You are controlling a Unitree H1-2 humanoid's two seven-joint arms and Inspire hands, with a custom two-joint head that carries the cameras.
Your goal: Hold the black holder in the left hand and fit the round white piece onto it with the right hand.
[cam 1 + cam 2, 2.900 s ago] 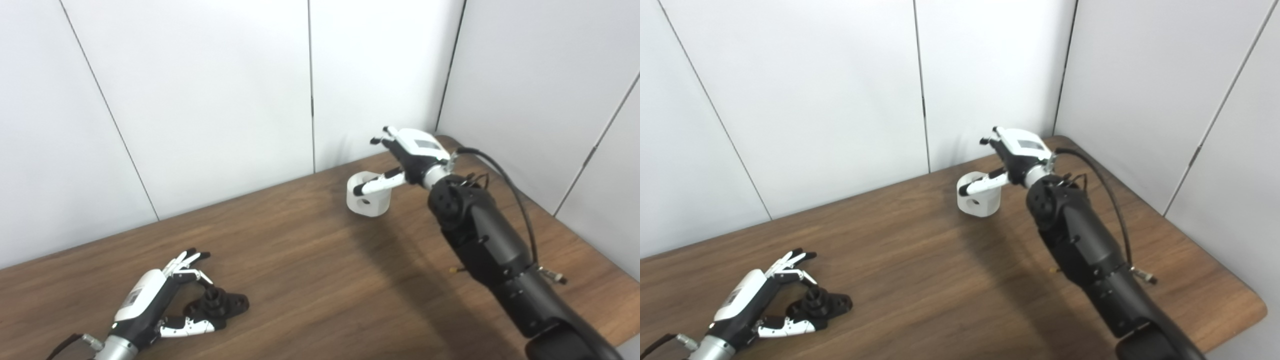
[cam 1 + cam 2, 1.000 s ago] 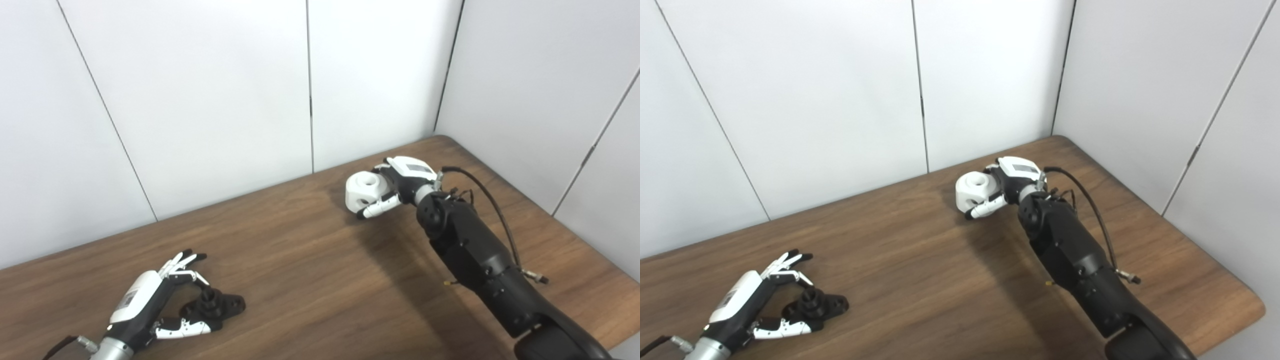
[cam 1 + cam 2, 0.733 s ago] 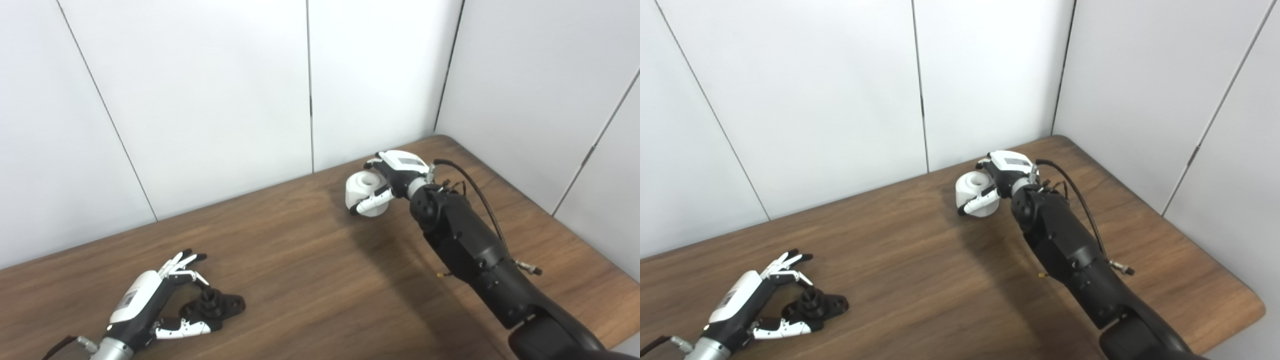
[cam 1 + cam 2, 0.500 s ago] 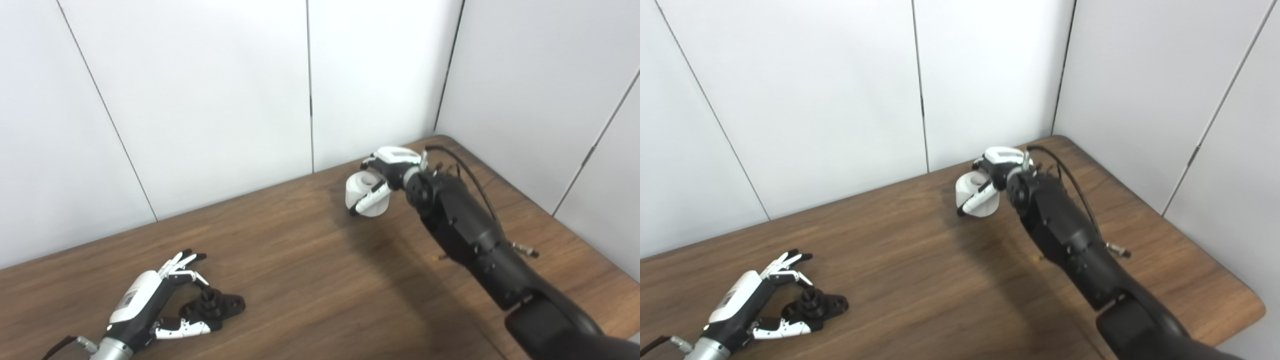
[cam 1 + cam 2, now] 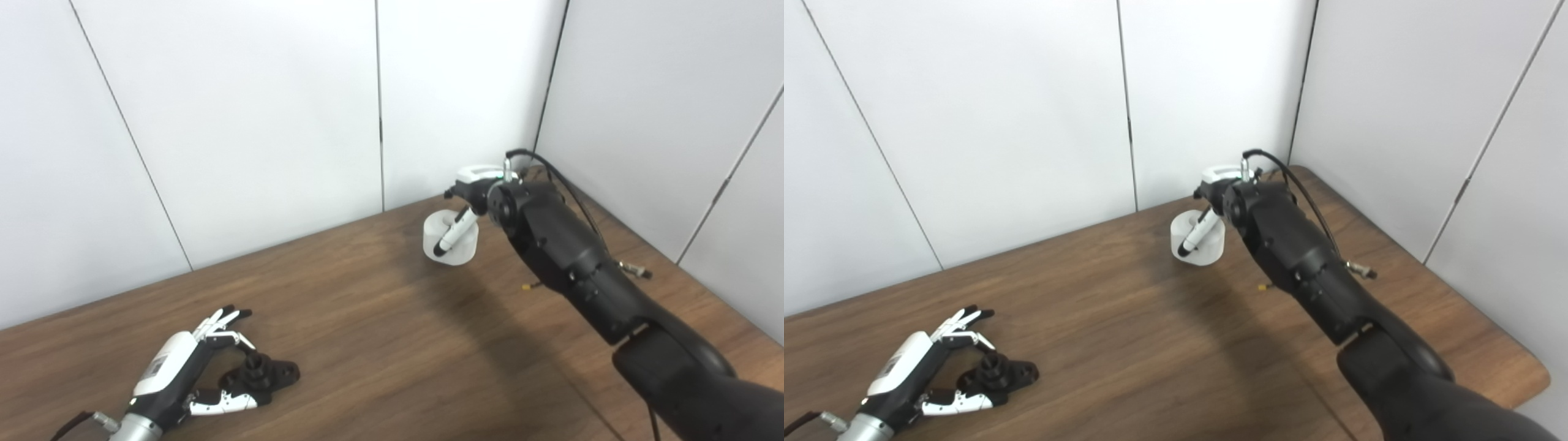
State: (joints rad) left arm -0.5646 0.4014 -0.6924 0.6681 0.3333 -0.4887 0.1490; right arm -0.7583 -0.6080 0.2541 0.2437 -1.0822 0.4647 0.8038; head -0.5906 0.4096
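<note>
Since 2.9 s ago the right robot hand (image 5: 474, 195) has moved left and rolled over the round white piece (image 5: 452, 239), thumb laid across its front; whether it grips, cannot tell. Piece sits on the worktop (image 5: 392, 343) near the far corner.

Right eye view: left robot hand (image 5: 915, 373) spread, cupping the black holder (image 5: 1001, 374). Piece looks rigid, light, smooth; best pinched across its outer wall.

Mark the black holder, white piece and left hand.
black holder (image 5: 269, 373), left eye view, its flat base.
white piece (image 5: 460, 250), left eye view, its outer side wall.
left hand (image 5: 903, 364), right eye view, back of the hand.
</note>
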